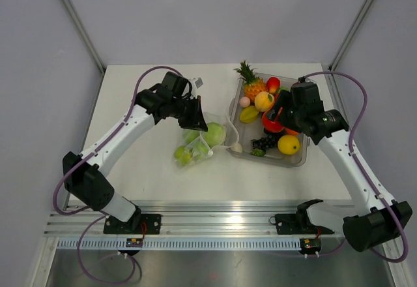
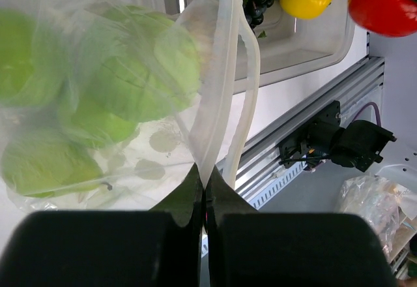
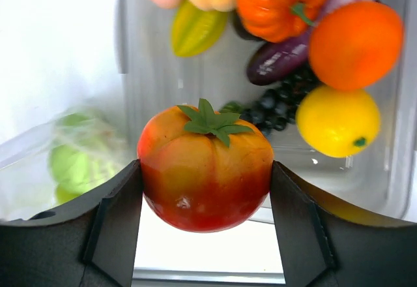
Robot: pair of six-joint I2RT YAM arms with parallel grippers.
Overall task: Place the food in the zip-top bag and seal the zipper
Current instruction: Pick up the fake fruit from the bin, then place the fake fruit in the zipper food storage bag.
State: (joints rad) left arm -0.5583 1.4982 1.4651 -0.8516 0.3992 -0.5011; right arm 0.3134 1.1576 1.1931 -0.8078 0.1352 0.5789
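Pinching the limp zip-top bag by its stiffer rim, the left hand is closed on it while the right hand clasps a seemingly light, slick tomato.

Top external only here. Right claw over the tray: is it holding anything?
Observer: Yes. Right wrist shows the right claw shut on a red-orange tomato, one finger each side.
Operator: Left claw got the bag?
Observer: Left wrist shows the left claw pinched shut on the zip-top bag at its zipper edge.
Operator: Mouth open?
Observer: Yes, the zipper's two strips bow apart; green food sits inside.
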